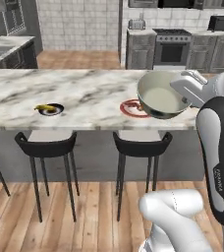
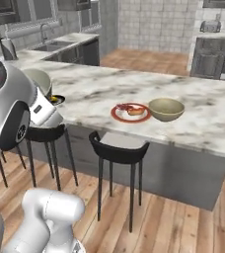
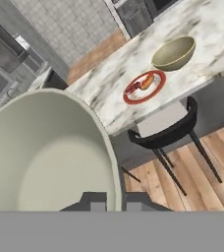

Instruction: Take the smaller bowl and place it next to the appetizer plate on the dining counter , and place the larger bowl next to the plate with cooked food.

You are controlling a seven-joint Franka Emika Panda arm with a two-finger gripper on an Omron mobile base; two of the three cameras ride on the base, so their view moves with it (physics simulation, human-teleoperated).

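Note:
My gripper (image 1: 183, 100) is shut on the rim of the smaller bowl (image 1: 160, 96), a pale grey-green bowl with a cream inside, held in the air over the near edge of the dining counter (image 1: 84, 88). In the hand view this bowl (image 3: 45, 152) looms large at the left, its rim between the fingertips (image 3: 98, 205). The larger bowl (image 2: 166, 109), tan, stands on the counter right beside the plate with cooked food (image 2: 131, 112). The appetizer plate (image 1: 50, 109), dark with a yellow piece, lies further left along the counter. In the left base view the held bowl covers part of the red-rimmed plate (image 1: 131, 108).
Black stools (image 1: 46, 145) (image 1: 142, 145) stand under the counter's near edge on the wooden floor. Grey cabinets and an oven (image 1: 172, 49) line the back wall. A sink worktop (image 2: 60, 44) runs along the left.

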